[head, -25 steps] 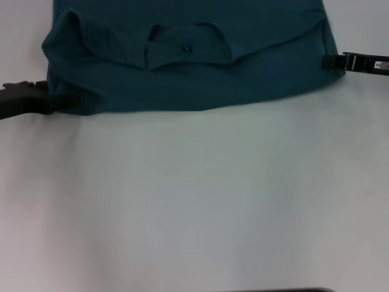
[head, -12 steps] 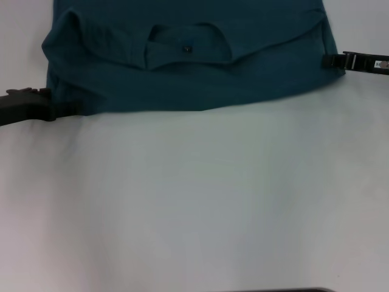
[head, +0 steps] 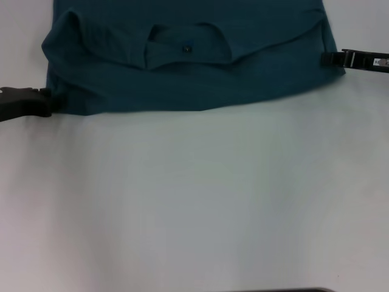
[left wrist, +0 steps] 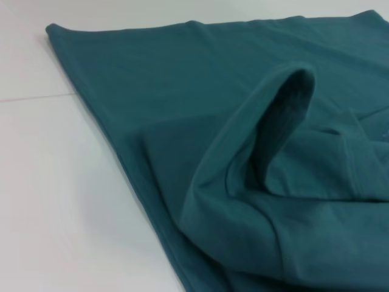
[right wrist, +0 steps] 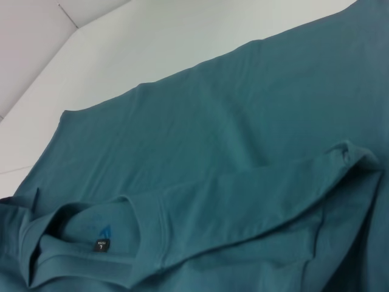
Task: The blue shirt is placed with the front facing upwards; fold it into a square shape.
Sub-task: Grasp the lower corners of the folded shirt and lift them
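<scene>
The blue shirt (head: 194, 79) lies folded at the far side of the white table (head: 194, 201), its ribbed collar (head: 188, 45) facing up. My left gripper (head: 42, 103) is at the shirt's left edge. At the shirt's right edge sits my right gripper (head: 331, 59), its tip against the fabric. The left wrist view shows the blue shirt (left wrist: 243, 182) with a raised fold of cloth (left wrist: 285, 121). In the right wrist view the blue shirt (right wrist: 243, 140) shows its collar and a small black neck label (right wrist: 103, 246).
The shirt runs past the head view's upper edge. Bare white tabletop fills the near half. A thin dark strip (head: 285, 290) shows at the bottom edge of the head view.
My left gripper has come down slightly at the shirt's left edge. The right gripper has not moved. The shirt has stayed in place.
</scene>
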Controlling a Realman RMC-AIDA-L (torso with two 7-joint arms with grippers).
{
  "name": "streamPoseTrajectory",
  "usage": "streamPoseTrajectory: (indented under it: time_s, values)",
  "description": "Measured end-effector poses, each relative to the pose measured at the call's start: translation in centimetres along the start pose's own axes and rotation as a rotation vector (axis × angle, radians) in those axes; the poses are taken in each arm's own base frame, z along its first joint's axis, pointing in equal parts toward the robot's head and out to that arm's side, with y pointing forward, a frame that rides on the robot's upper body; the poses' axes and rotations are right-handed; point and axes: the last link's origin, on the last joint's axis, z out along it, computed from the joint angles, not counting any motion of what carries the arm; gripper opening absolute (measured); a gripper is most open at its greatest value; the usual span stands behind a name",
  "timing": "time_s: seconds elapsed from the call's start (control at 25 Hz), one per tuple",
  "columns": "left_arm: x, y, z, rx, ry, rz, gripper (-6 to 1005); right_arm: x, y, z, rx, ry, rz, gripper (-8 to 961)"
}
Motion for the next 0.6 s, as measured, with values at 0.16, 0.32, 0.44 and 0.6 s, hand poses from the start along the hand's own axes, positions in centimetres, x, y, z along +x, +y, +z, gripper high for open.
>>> streamPoseTrajectory:
  time_s: [0.16, 0.32, 0.44, 0.6]
  values:
    - [0.01, 0.03, 0.02, -0.001, -0.002, 0.002, 367, -0.02, 0.02, 0.02, 0.000, 0.000, -0.001, 21]
    - [0.09, 0.01, 0.04, 0.001, -0.001, 0.005, 236, -0.02, 0.02, 0.02, 0.000, 0.001, -0.001, 21]
    - [0.05, 0.01, 0.08, 0.003, -0.002, 0.006, 154, 0.01, 0.01, 0.02, 0.000, 0.001, -0.001, 20]
    - [0.27, 0.07, -0.03, -0.004, 0.001, 0.013, 78, 0.04, -0.08, -0.09, 0.002, -0.002, 0.002, 20]
